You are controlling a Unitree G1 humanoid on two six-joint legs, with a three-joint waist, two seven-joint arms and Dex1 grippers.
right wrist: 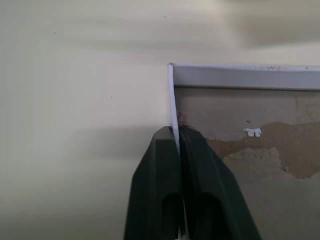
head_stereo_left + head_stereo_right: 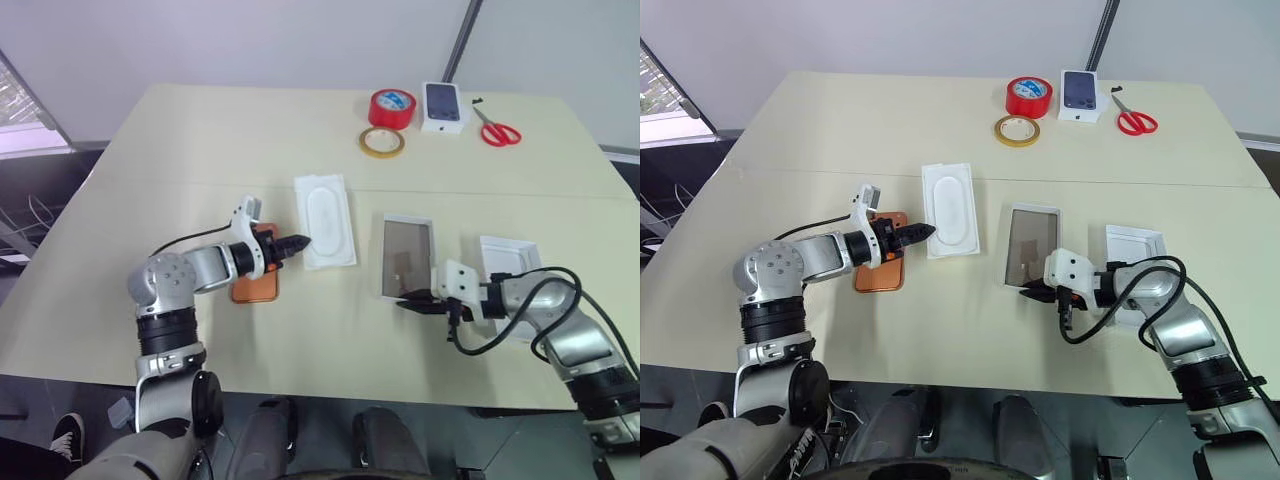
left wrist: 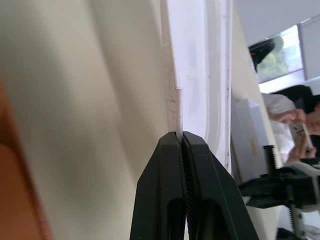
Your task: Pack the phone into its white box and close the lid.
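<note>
The orange phone (image 2: 256,286) lies flat on the table, partly under my left wrist. My left gripper (image 2: 297,243) is shut on the near left edge of the thin white insert (image 2: 327,220) with an oval recess; the left wrist view shows that thin edge pinched between the fingertips (image 3: 181,137). The white box (image 2: 407,222), a shallow tray with a brownish-grey floor, lies right of centre. My right gripper (image 2: 413,303) is shut on its near rim, and the right wrist view shows the white wall (image 1: 171,100) clamped in the jaws. The lid (image 2: 505,255) lies further right, partly hidden by my right arm.
At the far side of the table sit a red tape roll (image 2: 392,108), a yellow tape ring (image 2: 382,141), a small white carton picturing a dark phone (image 2: 443,107) and red scissors (image 2: 498,131). A seam crosses the table (image 2: 150,150) behind the insert.
</note>
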